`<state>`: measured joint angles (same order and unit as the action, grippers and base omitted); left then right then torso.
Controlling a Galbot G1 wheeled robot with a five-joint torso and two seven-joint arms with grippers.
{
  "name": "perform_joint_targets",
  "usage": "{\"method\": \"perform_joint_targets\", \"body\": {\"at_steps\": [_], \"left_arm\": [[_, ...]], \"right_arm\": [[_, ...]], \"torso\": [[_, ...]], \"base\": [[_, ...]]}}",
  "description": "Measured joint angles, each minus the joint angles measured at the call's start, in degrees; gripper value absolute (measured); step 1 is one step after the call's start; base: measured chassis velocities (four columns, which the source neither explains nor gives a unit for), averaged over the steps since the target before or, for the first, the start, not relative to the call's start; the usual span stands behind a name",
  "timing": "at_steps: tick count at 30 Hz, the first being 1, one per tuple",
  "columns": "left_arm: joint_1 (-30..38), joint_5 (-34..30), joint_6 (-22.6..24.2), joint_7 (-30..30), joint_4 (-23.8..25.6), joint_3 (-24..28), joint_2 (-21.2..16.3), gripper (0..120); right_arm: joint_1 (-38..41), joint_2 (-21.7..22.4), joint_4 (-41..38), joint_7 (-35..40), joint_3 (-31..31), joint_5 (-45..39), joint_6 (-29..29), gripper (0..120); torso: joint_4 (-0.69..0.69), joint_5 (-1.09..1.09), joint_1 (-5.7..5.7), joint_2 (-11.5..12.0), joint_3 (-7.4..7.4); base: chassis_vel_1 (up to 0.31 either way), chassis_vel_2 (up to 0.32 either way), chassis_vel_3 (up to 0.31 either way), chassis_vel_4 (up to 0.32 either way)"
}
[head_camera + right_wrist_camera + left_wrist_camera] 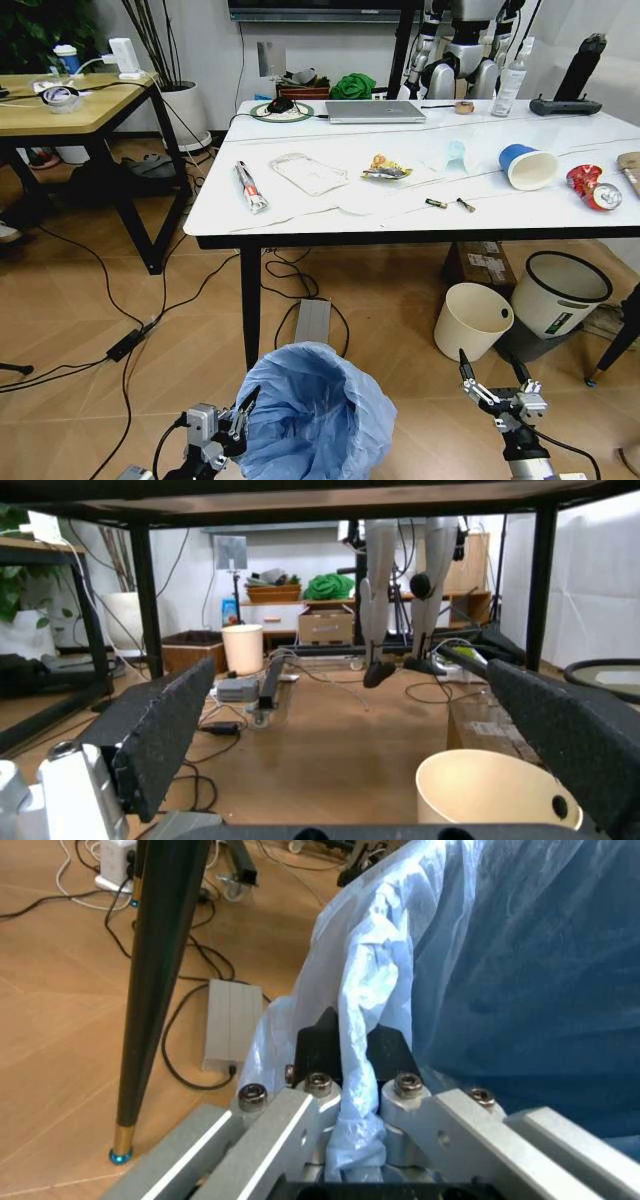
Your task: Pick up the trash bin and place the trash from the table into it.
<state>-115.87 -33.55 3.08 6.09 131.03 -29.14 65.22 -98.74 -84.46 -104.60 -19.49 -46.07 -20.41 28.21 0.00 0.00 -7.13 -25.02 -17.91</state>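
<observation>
The trash bin (315, 410), lined with a crinkled light-blue bag, hangs low in front of the table (300, 215). My left gripper (240, 408) is shut on the bin's left rim; in the left wrist view the black fingers (320, 1046) pinch the bag (480, 975). At the lower right my right gripper (495, 378) is open and holds nothing, its pads (160, 735) spread wide under the table. Trash lies on the tabletop: a snack wrapper (250, 187), a clear plastic pack (308, 172), a small wrapper (386, 169), a pale-blue tissue (455, 155), a paper cup (527, 166), a crushed red can (592, 186) and cardboard (630, 170).
A cream bucket (472, 320) and a white bin with a black rim (558, 292) stand under the table's right side. Cables and a grey box (312, 320) lie on the floor by the black table leg (250, 300). A laptop (373, 111) sits at the table's far edge; a wooden table (70, 110) stands to the left.
</observation>
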Motion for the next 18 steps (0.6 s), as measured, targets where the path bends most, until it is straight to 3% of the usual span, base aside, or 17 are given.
{"method": "perform_joint_targets", "body": {"at_steps": [18], "left_arm": [[-1.35, 0.12, 0.26, -0.34, 1.25, -0.07, 0.82, 0]], "right_arm": [[0.43, -0.05, -0.18, 0.02, 0.18, -0.11, 0.04, 100]], "torso": [[0.00, 0.00, -1.82, -4.79, -2.94]], "base": [[0.000, 0.000, 0.000, 0.000]]}}
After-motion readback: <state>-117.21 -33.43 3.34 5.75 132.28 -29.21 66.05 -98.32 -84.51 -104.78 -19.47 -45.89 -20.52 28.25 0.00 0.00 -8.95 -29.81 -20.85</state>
